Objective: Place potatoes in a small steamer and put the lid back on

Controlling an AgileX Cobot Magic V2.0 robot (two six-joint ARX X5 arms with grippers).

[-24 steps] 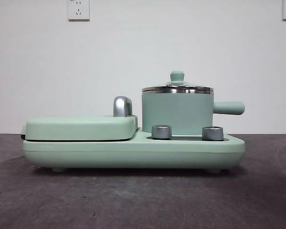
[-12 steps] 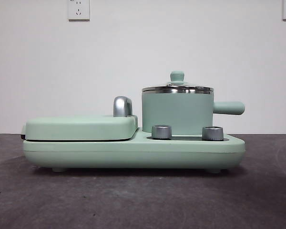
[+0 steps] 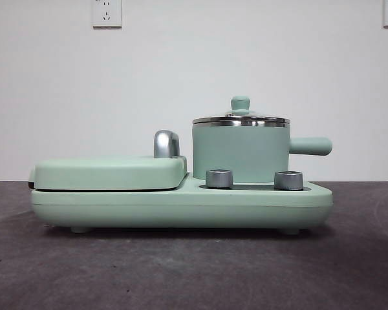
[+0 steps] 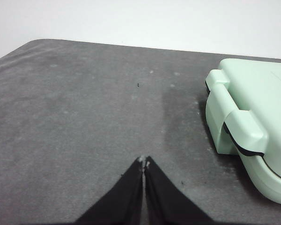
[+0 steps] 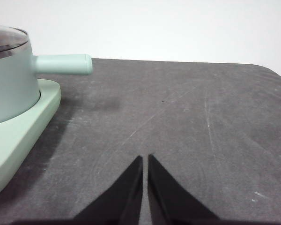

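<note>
Your steamer (image 3: 240, 153) stands on the green cooker base (image 3: 181, 203), its lid (image 3: 240, 118) seated on the rim, handle (image 3: 310, 146) sticking out away from the griddle (image 3: 108, 173). Two knobs (image 3: 219, 179) sit on the base just in front of the steamer. No potato shows in any view. Your left gripper (image 4: 144, 162) is clenched, empty, above the table (image 4: 84, 117) beside the griddle; your right gripper (image 5: 145, 159) is clenched, empty, off the steamer's handle side.

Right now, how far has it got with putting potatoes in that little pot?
The lid sits on the small steamer, and no potato shows in any view, so I cannot tell start from finish. Nothing is in hand: the left gripper and right gripper are shut, empty, over bare table.
</note>
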